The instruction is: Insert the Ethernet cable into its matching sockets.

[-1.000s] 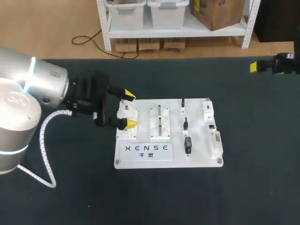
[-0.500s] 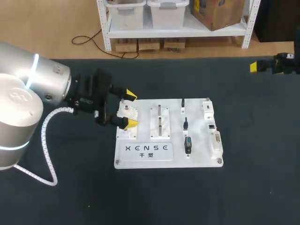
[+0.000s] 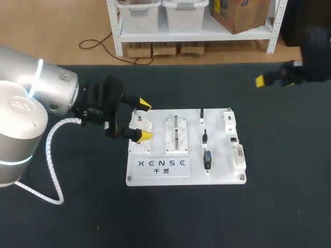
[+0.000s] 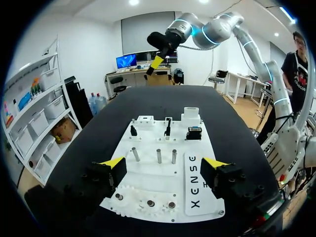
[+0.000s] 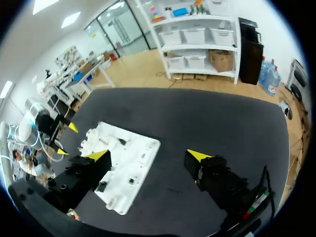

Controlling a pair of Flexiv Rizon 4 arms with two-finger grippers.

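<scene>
White board (image 3: pixel 222 173) bears small black connectors (image 3: pixel 207 159) on its right half, the Ethernet cable indistinct among them, while left gripper (image 3: pixel 143 121) and right gripper (image 5: pixel 148 155) gape empty, so insertion looks unstarted

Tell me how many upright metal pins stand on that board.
3 metal pins, side by side in one row across the white board's middle, ahead of the left gripper. None seems hidden.

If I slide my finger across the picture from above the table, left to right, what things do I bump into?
Left arm → left gripper → metal pegs → black plugs → white sockets → right gripper.
</scene>
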